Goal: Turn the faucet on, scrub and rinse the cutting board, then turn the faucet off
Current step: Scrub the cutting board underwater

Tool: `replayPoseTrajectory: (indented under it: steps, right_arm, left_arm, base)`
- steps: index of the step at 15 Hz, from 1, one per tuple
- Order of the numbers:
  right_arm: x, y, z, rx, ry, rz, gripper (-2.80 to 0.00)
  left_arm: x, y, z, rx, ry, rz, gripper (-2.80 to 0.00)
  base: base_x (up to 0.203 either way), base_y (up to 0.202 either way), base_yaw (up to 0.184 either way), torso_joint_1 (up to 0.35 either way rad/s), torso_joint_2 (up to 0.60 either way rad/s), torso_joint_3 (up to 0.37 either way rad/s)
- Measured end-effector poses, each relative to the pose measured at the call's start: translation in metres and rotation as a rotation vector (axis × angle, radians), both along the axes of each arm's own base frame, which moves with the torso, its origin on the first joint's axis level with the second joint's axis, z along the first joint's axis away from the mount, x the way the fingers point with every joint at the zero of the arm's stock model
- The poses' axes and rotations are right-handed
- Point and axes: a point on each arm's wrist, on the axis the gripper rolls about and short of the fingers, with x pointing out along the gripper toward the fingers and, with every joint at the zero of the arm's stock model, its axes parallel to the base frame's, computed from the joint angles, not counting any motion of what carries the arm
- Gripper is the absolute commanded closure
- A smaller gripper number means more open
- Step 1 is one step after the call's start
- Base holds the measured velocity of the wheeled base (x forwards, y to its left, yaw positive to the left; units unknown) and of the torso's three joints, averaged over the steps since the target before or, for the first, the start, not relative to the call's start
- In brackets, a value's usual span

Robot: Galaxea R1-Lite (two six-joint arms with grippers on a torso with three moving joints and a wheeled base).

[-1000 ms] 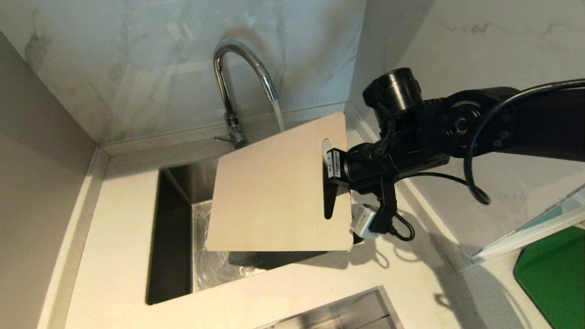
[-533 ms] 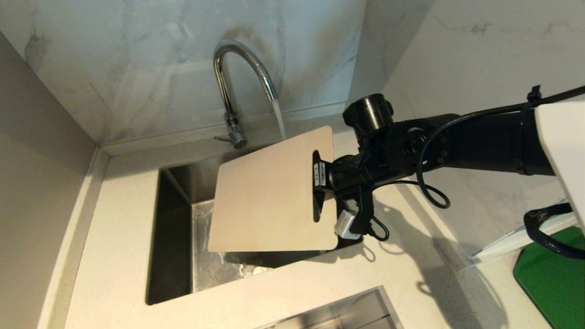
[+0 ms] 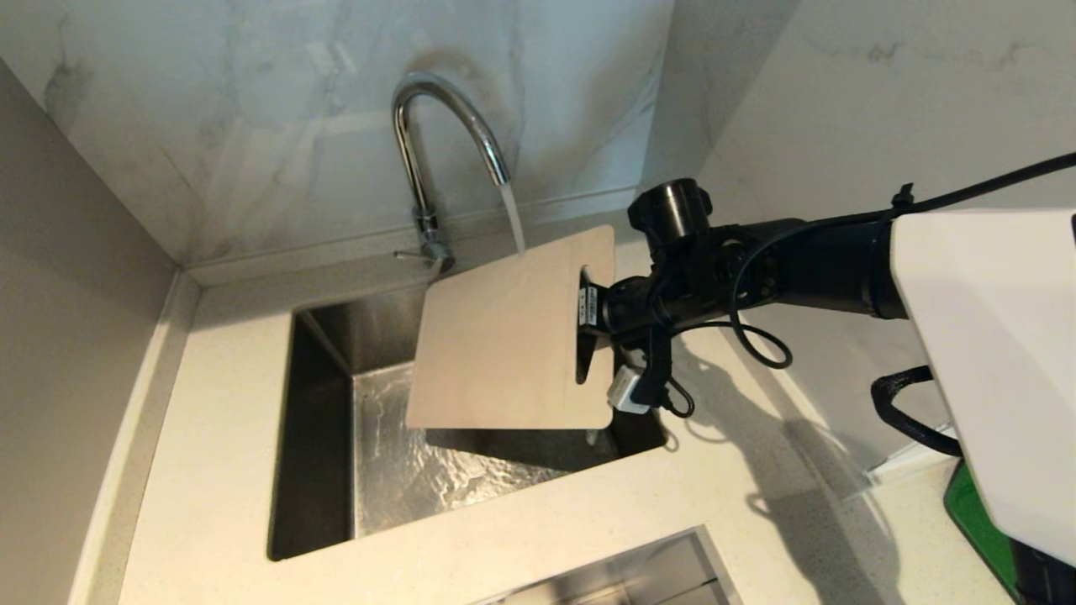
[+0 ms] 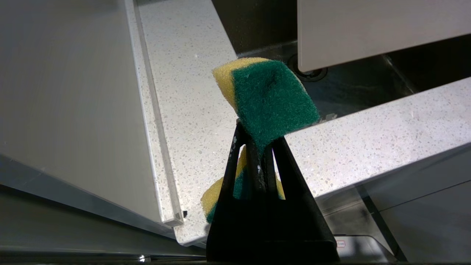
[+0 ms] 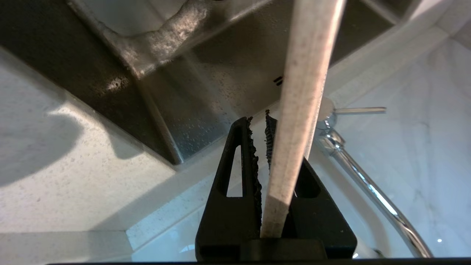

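Board point(image 3: 504, 336) held tilted over the sink point(image 3: 319, 437), its far edge under the stream from the faucet point(image 3: 441, 126); sink holds rippled water on its floor, nothing else seen inside; right end effector point(image 3: 593, 323) clamped on the board's handle end beside the cutout, board edge between its fingers in the wrist view; right arm reaches in level from the right over the bench point(image 3: 210, 470); left end effector point(image 4: 257, 147) pinches a sponge point(image 4: 270, 99), near the bench edge.
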Motion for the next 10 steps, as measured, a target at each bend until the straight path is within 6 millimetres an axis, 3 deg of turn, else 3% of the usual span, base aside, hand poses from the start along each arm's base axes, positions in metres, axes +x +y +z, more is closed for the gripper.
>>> replayPoseTrajectory:
  steps: [10]
  right_arm:
    - [0.019, 0.000, -0.004, 0.015, -0.058, -0.027, 0.00]
  left_arm:
    - [0.000, 0.000, 0.000, 0.000, 0.000, 0.000, 0.00]
  base:
    - [0.000, 0.000, 0.000, 0.000, 0.00, 0.000]
